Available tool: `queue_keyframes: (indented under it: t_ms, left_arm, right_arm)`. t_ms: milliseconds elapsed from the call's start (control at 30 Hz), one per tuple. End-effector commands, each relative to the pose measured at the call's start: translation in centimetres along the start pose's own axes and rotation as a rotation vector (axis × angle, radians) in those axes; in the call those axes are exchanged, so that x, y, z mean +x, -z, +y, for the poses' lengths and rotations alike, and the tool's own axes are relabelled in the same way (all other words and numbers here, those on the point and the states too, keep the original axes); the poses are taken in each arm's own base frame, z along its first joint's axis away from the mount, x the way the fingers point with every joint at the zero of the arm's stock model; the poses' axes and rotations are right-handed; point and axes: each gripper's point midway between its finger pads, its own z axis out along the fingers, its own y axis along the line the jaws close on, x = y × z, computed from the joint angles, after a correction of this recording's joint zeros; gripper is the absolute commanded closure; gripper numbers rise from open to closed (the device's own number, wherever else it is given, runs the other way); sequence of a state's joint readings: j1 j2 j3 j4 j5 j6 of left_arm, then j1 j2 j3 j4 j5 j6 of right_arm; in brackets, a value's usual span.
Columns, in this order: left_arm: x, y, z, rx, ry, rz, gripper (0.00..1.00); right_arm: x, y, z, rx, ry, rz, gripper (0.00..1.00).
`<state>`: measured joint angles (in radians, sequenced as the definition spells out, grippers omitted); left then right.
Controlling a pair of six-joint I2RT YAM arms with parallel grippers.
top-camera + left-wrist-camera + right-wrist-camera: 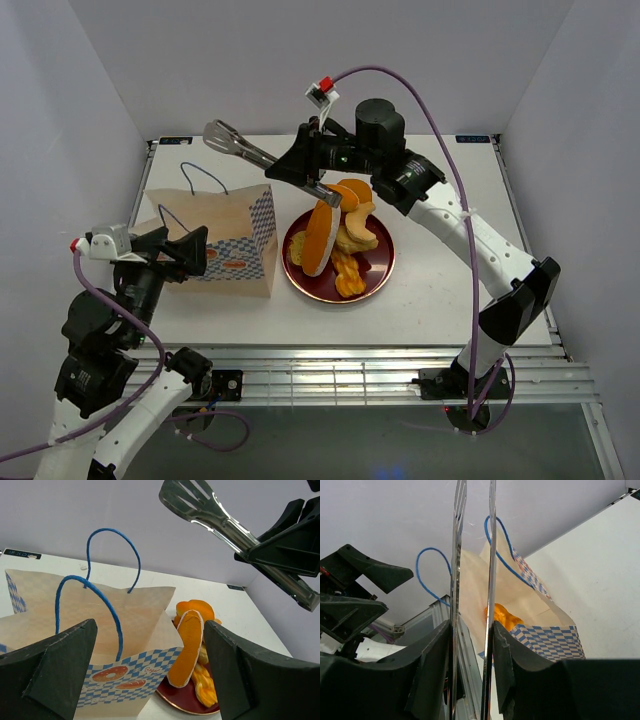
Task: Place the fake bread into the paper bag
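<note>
Tongs [245, 149], clamped in the right gripper [472, 635], are hanging slightly parted and carrying nothing, pointing toward the paper bag [220, 225].

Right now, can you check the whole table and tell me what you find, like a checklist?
Surface: white table, bare around the things.
Job's things: bag upright at left, mouth open; bread piled on red plate beside it.
Clutter: nothing seen.
Grippers: left gripper, jaws open, by the bag; right gripper, jaws shut on empty tongs.
Cables: purple cables along both arms.
Surroundings: plain white walls.
</note>
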<state>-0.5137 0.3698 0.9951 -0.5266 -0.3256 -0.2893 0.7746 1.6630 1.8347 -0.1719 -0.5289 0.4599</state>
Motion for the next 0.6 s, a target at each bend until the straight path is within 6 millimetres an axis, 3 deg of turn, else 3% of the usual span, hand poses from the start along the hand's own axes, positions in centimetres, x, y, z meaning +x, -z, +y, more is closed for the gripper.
queue_keyframes:
  t_ms: [0,233,300,367,500,533,567]
  left_arm:
    - [0.9,-0.4,0.3,-0.013,-0.011,0.019,0.02]
    - [1.3,-1.8,0.4,-0.032,-0.044,0.007,0.02]
    - [1.2,-2.3,0.3,-0.031,-0.049,-0.005,0.02]
    - [0.9,-2.5,0.3,-0.032,-0.052,-0.015,0.02]
    - [0.2,-3.1,-0.1,-0.027,-0.052,-0.047,0.02]
    - [0.3,-3.3,-0.1,-0.027,-0.055,-0.045,0.02]
    - [0.3,-3.4,-0.1,-0.029,-0.059,-0.046,0.02]
  right_arm:
    - [-3.5,1.8,3.6,-0.071,0.094,-0.099,0.57]
    - [-4.9,4.2,4.4,0.002,0.139,-0.134,0.55]
    - [-4.5,5.2,3.5,0.075,0.145,-0.132,0.54]
    - [-3.3,6.6,2.6,0.155,0.132,-0.120,0.53]
    - [-0.4,10.2,-1.4,0.405,0.111,-0.114,0.52]
    - [-0.3,11.6,-1.2,0.431,0.116,-0.132,0.52]
    - [1.8,12.1,-2.6,0.476,0.097,-0.096,0.50]
